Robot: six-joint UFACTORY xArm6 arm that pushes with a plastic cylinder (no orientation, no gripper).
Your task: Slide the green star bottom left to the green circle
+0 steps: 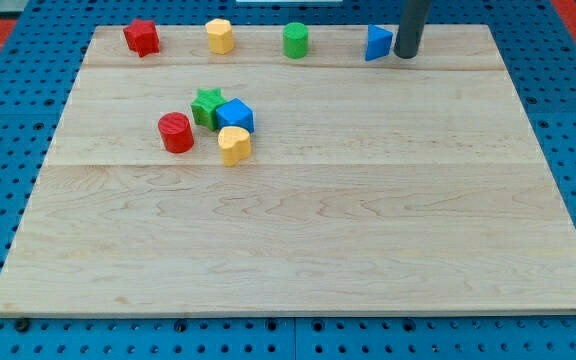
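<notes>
The green star (206,105) lies on the board's upper left part, touching the blue cube (236,115) on its right. The green circle (295,40) is a green cylinder in the row along the view's top edge, up and to the right of the star. My tip (405,55) is at the view's top right, right beside the blue triangle-like block (377,43), far from the star.
A red cylinder (176,132) sits left of and below the star. A yellow block (234,145) sits below the blue cube. A red block (142,37) and a yellow block (219,35) stand in the top row. The wooden board (298,230) lies on a blue pegboard.
</notes>
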